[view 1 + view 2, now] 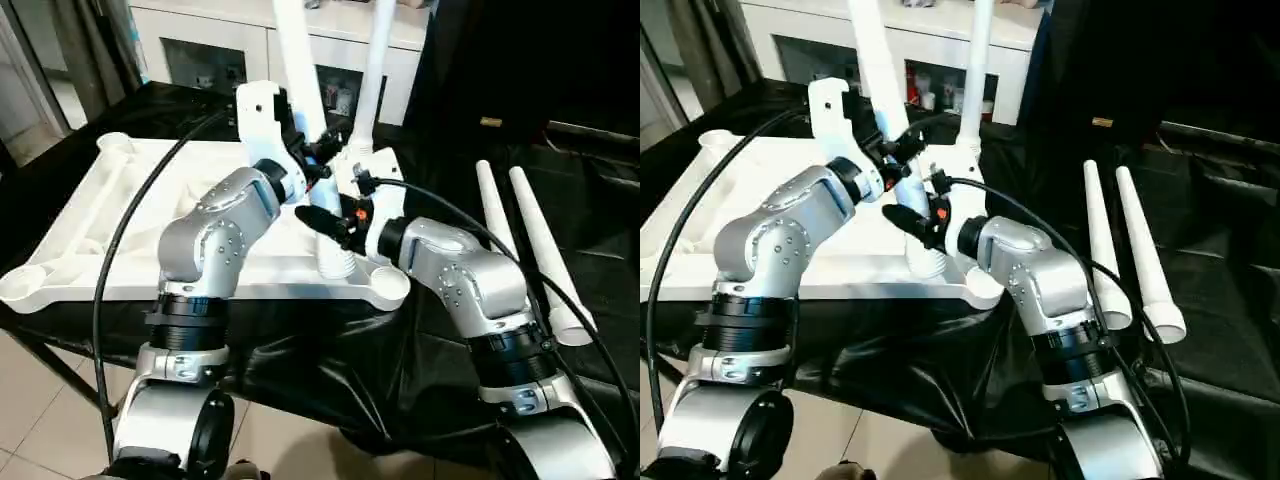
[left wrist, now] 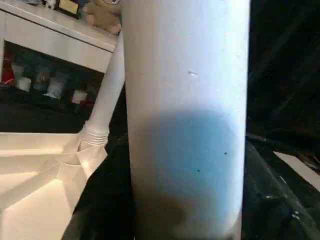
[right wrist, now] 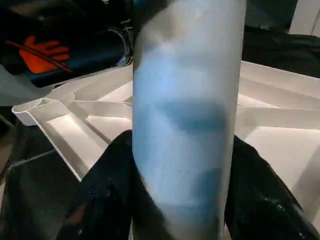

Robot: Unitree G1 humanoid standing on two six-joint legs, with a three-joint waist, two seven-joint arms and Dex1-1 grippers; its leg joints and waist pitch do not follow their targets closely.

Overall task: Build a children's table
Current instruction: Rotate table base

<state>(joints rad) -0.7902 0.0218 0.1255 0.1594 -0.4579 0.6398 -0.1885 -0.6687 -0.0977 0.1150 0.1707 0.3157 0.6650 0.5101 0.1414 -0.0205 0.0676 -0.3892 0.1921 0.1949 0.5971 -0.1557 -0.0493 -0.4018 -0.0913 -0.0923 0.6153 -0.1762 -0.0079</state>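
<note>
Black cloth (image 1: 300,340) covers the workbench, with a white glass-door cabinet (image 1: 200,50) behind at twelve o'clock. On the cloth lies the tabletop (image 1: 130,215), ribbed underside up. One fitted leg (image 1: 372,90) stands in the far corner socket at one o'clock. Both grippers hold a second leg (image 1: 300,80) upright over the near corner socket (image 1: 385,285): the left gripper (image 1: 310,150) clamps it higher up, the right gripper (image 1: 335,225) closes around it low, near its ribbed end. Two spare legs (image 1: 530,250) lie at three o'clock. The tube looks light, stiff and smooth, so probably slippery; a low grip near the socket should steady it best.
</note>
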